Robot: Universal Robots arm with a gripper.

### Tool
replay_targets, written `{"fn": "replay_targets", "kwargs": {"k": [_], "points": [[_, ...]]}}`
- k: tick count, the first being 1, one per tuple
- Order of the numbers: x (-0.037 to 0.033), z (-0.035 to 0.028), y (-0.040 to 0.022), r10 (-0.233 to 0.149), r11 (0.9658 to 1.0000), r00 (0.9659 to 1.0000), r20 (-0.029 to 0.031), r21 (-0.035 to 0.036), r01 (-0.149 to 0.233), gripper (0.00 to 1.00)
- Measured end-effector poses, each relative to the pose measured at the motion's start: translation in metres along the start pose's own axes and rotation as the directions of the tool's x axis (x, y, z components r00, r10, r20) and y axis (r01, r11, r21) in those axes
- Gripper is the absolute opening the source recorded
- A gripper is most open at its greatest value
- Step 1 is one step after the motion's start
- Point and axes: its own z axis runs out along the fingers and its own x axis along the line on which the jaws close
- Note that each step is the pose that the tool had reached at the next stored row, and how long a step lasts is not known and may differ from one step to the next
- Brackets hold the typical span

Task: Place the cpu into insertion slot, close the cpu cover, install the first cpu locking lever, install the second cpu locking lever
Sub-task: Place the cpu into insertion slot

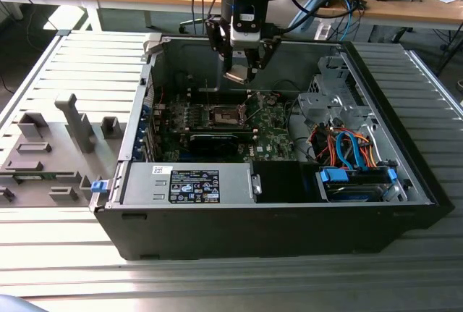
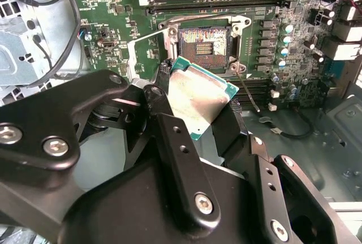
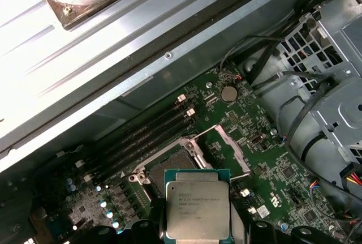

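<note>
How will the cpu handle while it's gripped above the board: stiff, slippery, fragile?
Probably stiff: the cpu is a flat plate with a metal top, unbent in the end effector. Likely light, being thin. Its smooth shiny top looks slippery, so it might twist in the grip.

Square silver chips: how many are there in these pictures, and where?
1. The cpu is clamped in the gripper, held in the air over the green board, close to the uncovered insertion slot. Another could be hidden elsewhere inside the case.
</note>
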Motion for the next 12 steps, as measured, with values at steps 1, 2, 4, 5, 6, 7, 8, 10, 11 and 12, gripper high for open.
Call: {"fn": "replay_targets", "kwargs": {"k": [1,2,4,5,6,7,8,10,11,12], "points": [[0.0,0.0,0.0,0.002,1.0,1.0,0.0002,0.0002,-0.002,0.54],[0.0,0.0001,0.0,0.004,1.0,1.0,0.0004,0.0002,-0.004,0.54],[0.0,0.0001,0.0,0.006,1.0,1.0,0.0006,0.0004,-0.006,0.54],[0.0,0.0002,0.0,0.008,1.0,1.0,0.0007,0.0004,-0.008,0.54],[0.0,0.0002,0.0,0.01,0.9999,0.9999,0.0009,0.0005,-0.01,0.54],[0.0,0.0002,0.0,0.013,0.9999,0.9999,0.0011,0.0006,-0.013,0.54],[0.0,0.0003,0.0,0.017,0.9999,0.9999,0.0014,0.0008,-0.017,0.54],[0.0,0.0004,0.0,0.021,0.9998,0.9998,0.0017,0.0009,-0.021,0.54],[0.0,0.0004,0.0,0.022,0.9998,0.9998,0.0019,0.001,-0.022,0.54],[0.0,0.0004,0.0,0.023,0.9997,0.9997,0.002,0.0011,-0.023,0.54]]}}
